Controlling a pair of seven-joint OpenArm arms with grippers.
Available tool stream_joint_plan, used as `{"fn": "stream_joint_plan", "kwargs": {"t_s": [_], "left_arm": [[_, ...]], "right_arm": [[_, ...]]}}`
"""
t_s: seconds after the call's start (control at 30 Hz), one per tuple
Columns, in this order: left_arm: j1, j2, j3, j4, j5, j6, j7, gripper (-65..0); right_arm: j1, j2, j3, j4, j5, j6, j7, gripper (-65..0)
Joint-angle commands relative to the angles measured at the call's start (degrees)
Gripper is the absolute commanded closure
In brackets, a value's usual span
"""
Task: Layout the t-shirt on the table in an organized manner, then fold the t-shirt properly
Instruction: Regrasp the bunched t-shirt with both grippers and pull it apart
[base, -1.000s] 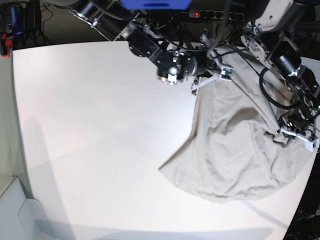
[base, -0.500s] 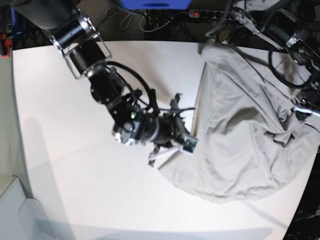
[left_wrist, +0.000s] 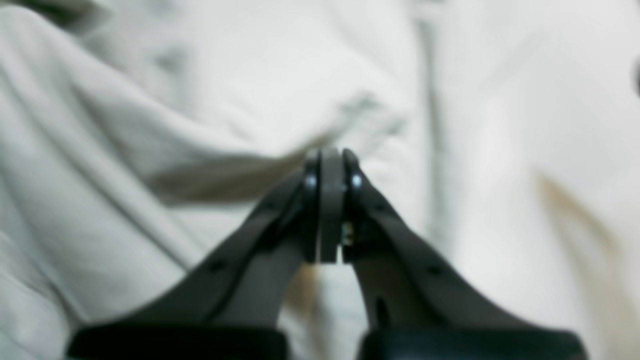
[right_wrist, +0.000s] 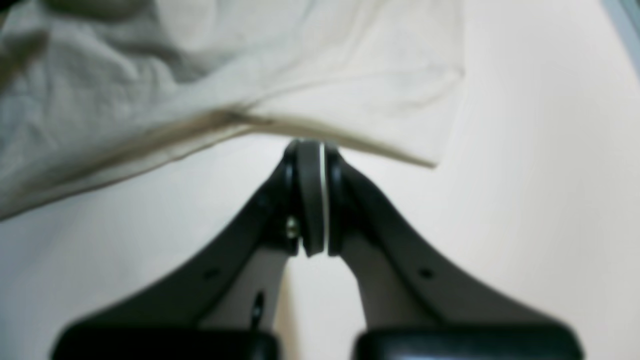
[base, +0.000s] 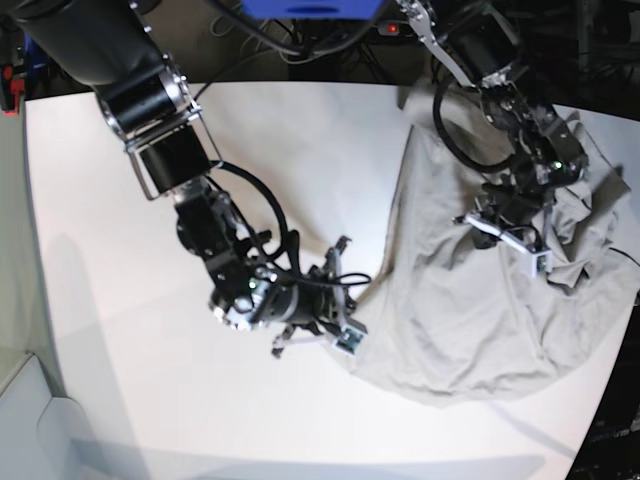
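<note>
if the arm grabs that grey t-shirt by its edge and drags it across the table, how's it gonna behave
Probably floppy: the t-shirt lies in soft folds and wrinkles, so only the pinched part should follow at first. It looks thin and light, judging by the fine hem near the right gripper. On the smooth white table it would likely slide easily yet bunch up rather than stay flat.

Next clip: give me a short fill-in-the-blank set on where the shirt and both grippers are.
1. The t-shirt lies bunched on the table's ____ side in the base view.
2. The right gripper's jaws are ____.
3. The left gripper hangs over the ____.

Missing words: right; shut; t-shirt
</note>
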Motion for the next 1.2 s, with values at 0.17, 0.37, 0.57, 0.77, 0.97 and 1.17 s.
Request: {"fn": "stream_joint_plan", "kwargs": {"t_s": [0.17,0.37,0.57,0.77,0.97,1.17], "left_arm": [[-0.5,0.7,4.1,-8.6,0.2,9.7,-5.0,-0.2],[4.8,-0.2,14.3,-9.5,0.2,10.2,-4.8,-0.2],[10.0,-5.2,23.8,-9.2,-0.4,10.1,-4.8,-0.2],[15.5,-7.4,24.2,-0.9,-0.4,9.7,-4.8,-0.2],[19.1,-11.0,23.7,8.3,-0.4,1.2,1.1,-0.2],[20.7,-12.7,18.2,15.1,-0.4,0.3,2.5,-0.2]], "right_arm": [[1.9,0.5,0.2,0.9,0.7,0.0,1.2,-0.7],[4.7,0.1,0.3,0.5,0.9,0.0,1.3,-0.7],[5.3,-1.7,0.3,0.4,0.7,0.0,4.1,-0.7],[5.4,-4.5,0.1,-5.0,0.7,0.0,6.4,-0.7],[5.2,-5.3,0.2,-14.0,0.7,0.0,12.7,-0.7],[5.5,-6.7,0.1,-24.4,0.7,-0.3,19.3,-0.9]]}}
